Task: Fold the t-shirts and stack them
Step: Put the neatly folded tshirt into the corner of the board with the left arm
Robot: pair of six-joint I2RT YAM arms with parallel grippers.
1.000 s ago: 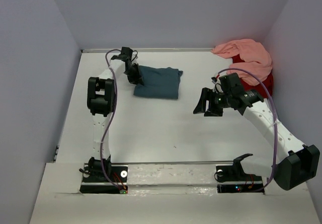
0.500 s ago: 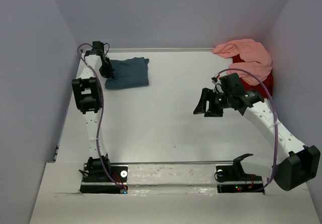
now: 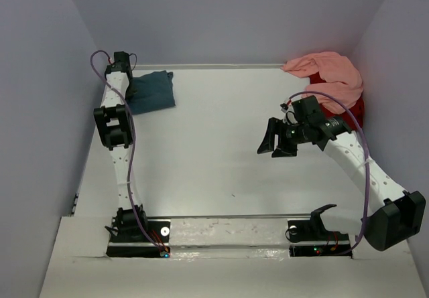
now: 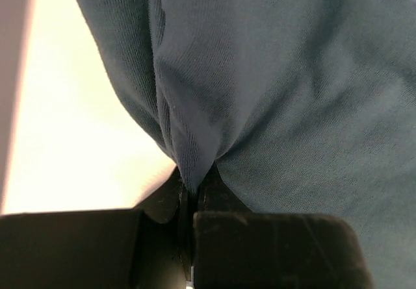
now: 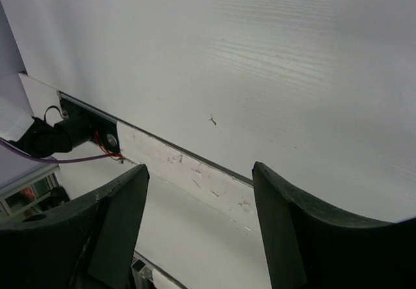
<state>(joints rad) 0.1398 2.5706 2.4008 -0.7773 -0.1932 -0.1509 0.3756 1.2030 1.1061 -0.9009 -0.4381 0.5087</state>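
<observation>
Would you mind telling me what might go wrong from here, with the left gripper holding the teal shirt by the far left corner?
The left gripper pinches only a small bunch of the dark teal t-shirt, so the cloth may slip out.
That gripper sits close to the left wall; a bump seems possible.
The salmon pink t-shirt lies heaped over the red t-shirt, so the open right gripper might grab both.

The folded teal-blue shirt (image 3: 153, 92) lies in the far left corner, its edge pinched in my left gripper (image 4: 189, 195). The salmon pink shirt (image 3: 328, 70) is heaped crumpled at far right, seemingly atop the red shirt (image 3: 355, 109).
</observation>
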